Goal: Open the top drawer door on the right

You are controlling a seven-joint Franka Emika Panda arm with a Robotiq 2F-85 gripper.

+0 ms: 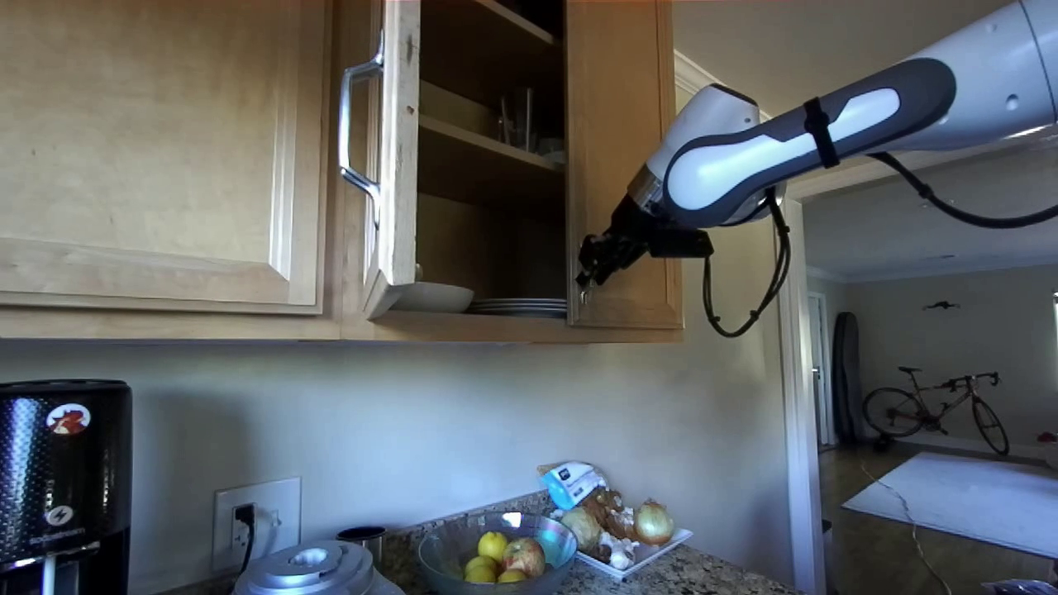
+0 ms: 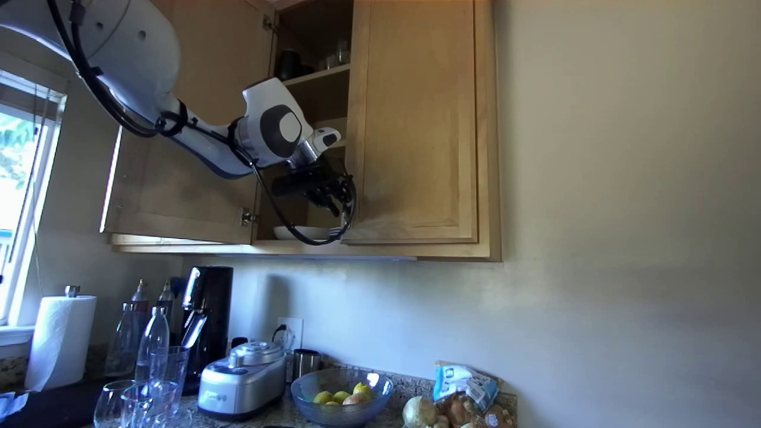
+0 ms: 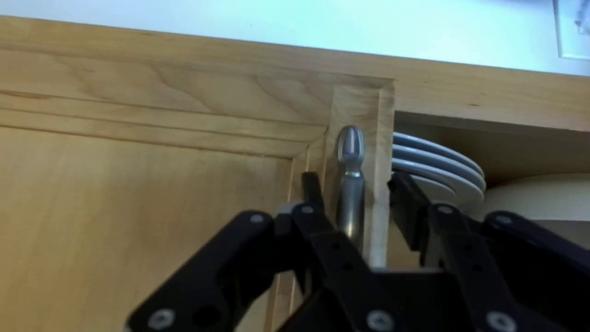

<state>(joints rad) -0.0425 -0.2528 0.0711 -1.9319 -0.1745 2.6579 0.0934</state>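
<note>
Kitchen counter (image 1: 702, 572) below | right-hand cabinet door (image 2: 416, 131): shut, upper right | handle (image 3: 351, 207): at its lower corner | your gripper (image 3: 354, 189): spread either side, depth unclear | risk: shallow bite may slip as you pull; off-centre closing may catch the door's edge beside plates (image 3: 438, 161).

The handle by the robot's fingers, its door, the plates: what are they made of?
The handle looks like metal, silvery with bright glints. The door looks like wood, maybe varnished: grain lines show. The plates, pale with smooth rims, seem ceramic, possibly plastic.
</note>
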